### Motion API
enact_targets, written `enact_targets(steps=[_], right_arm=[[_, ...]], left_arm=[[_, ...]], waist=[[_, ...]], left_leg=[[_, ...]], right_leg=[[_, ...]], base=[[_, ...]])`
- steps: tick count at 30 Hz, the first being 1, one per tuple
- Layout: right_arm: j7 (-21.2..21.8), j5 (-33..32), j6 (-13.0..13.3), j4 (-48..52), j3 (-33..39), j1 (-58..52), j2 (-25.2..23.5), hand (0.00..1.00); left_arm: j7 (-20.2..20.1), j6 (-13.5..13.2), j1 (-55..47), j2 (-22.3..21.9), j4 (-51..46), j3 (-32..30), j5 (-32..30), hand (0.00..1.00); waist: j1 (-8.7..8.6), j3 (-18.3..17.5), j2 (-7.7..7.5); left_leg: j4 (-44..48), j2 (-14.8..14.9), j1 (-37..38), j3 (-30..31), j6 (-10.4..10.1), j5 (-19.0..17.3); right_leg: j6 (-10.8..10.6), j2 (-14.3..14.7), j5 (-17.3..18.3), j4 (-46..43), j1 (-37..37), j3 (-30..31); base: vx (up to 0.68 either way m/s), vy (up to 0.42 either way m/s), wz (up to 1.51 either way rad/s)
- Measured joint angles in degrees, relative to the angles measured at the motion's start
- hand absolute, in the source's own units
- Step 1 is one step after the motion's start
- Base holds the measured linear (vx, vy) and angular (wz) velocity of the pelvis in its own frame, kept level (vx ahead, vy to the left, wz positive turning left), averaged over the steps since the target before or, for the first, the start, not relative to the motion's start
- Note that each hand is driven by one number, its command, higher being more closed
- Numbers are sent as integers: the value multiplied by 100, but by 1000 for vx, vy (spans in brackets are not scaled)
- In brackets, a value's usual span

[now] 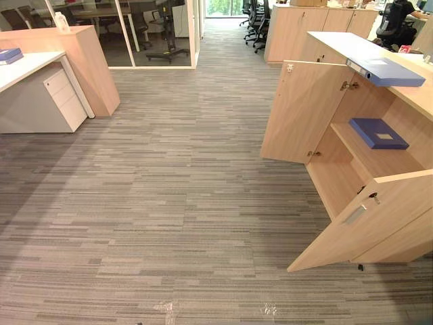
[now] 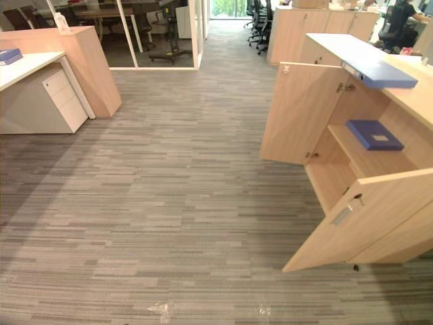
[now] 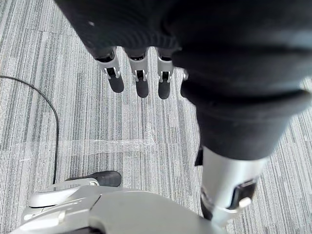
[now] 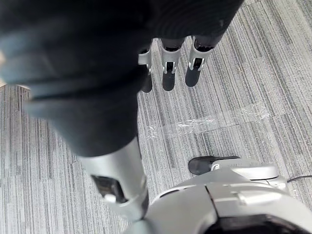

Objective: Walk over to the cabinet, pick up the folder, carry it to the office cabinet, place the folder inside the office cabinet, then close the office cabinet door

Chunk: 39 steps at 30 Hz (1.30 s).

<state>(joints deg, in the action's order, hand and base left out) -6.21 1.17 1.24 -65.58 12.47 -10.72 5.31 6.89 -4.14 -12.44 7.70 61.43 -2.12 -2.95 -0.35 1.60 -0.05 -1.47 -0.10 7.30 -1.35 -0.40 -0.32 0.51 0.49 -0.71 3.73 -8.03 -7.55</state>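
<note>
A blue folder lies on top of the low wooden office cabinet at the right, jutting over its edge. A second blue folder lies flat on the shelf inside. Both cabinet doors stand open: the far door and the near door, which swings out over the carpet. My left hand hangs over the grey carpet with straight fingers and holds nothing. My right hand hangs the same way, empty, fingers straight.
At the left stand a white desk with another blue folder on it, a white drawer unit and a wooden partition. Office chairs, more cabinets and a seated person are at the back. Wide striped carpet lies between.
</note>
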Motion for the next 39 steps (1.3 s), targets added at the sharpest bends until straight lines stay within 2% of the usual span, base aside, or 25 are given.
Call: enact_targets(steps=[3,4,21,23,24,25,26,27,28,29,30,31,34,35,36,37,38,39], right_arm=[[0,0,-1,-50,30,59,-2,0],[28,0,-2,-58,105,66,-13,0],[51,-5,-2,-74,128,119,-23,0],[54,-8,0,-132,147,193,-27,0],[71,-24,1,-151,179,248,-16,0],[95,-30,3,-143,213,270,-19,0],[101,-29,4,-129,218,277,-25,0],[101,-29,0,-81,198,338,-18,0],[96,-30,-2,-31,183,366,-10,0],[94,-32,-1,-24,182,370,-13,0],[87,-38,-6,-27,209,369,-14,0],[74,-41,-6,-29,219,368,-17,0],[28,-42,-2,-34,270,423,8,0],[27,-46,2,-47,385,442,5,0],[18,-46,5,-47,431,437,10,0],[18,-46,6,-47,450,433,10,0],[26,-31,5,-99,654,413,-4,0],[36,-19,-4,-260,906,496,-39,0]], left_arm=[[-138,-10,1,18,3,10,272,0],[-212,-21,3,27,32,36,340,0],[-251,-87,31,50,100,61,397,0],[-240,-106,59,58,86,45,397,0],[-230,-112,100,44,10,5,398,0],[-227,-111,84,9,-92,-114,396,0],[-226,-113,79,-20,-149,-231,397,0],[-225,-104,109,-99,-302,-582,397,0],[-215,-112,90,-207,-451,-877,416,0],[-199,-112,83,-238,-470,-970,449,0],[-168,-110,86,-264,-467,-975,547,0],[-165,-108,87,-259,-466,-970,559,0],[-164,-110,83,-249,-465,-939,560,0],[-151,-112,68,-250,-461,-933,555,0],[-130,-112,46,-256,-454,-930,557,0],[-115,-112,44,-254,-426,-931,557,0],[-108,-114,34,-199,-335,-922,550,0],[-89,-115,26,-205,-312,-934,548,0]], waist=[[2,44,14],[2,53,-9],[1,106,-36],[-1,209,-49],[-1,350,-26],[-3,459,11],[12,510,12],[22,626,-1],[36,761,-5],[59,795,-1],[64,850,-5],[67,868,-15],[93,872,-24],[97,851,-5],[100,827,27],[79,810,15],[58,737,-39],[78,676,-62]], left_leg=[[-44,3,92,-41,-14,-8],[-53,3,137,-54,-29,-18],[-8,-2,134,-86,-25,-84],[643,3,-154,-99,-46,-405],[1303,72,-425,-118,-151,-732],[2033,199,-745,-168,-397,-1024],[2519,262,-979,-209,-488,-1115],[3692,419,-1558,-348,-519,-1110],[4709,630,-2098,-520,-400,-1063],[5045,737,-2318,-599,-281,-1166],[5151,884,-2573,-695,-276,-1332],[4975,912,-2640,-714,-274,-1347],[3208,832,-2738,-406,-395,-1164],[2094,846,-2625,-130,-468,-859],[1707,883,-2593,-61,-559,-725],[1727,879,-2588,-189,-671,-412],[1919,603,-2585,-330,-546,-109],[2185,466,-2580,-593,-455,-105]], right_leg=[[-86,3,4,56,-96,0],[-175,-1,7,90,-143,1],[-170,-11,6,117,-158,3],[-129,-28,69,31,-132,3],[-41,-3,205,-105,-108,1],[71,48,331,-244,-65,-16],[108,78,355,-291,-41,-15],[185,119,418,-426,21,-1],[230,133,493,-566,19,15],[234,130,537,-624,-2,25],[233,81,549,-624,-64,67],[215,32,560,-614,-98,82],[-60,-349,738,-614,-130,306],[-261,-551,861,-597,-127,425],[-405,-676,947,-603,-158,487],[-497,-805,1011,-600,-216,514],[-597,-1164,1127,-611,-305,494],[-605,-1406,1066,-851,-285,493]], base=[[23,7,-2],[23,18,-3],[1,2,0],[-18,5,-1],[-54,1,-1],[-88,12,-1],[-83,14,-5],[-71,32,-15],[-22,26,-16],[68,39,-13],[104,47,-6],[136,103,-12],[214,248,-33],[296,343,-49],[308,364,-43],[393,440,-27],[514,517,-42],[544,518,-53]])
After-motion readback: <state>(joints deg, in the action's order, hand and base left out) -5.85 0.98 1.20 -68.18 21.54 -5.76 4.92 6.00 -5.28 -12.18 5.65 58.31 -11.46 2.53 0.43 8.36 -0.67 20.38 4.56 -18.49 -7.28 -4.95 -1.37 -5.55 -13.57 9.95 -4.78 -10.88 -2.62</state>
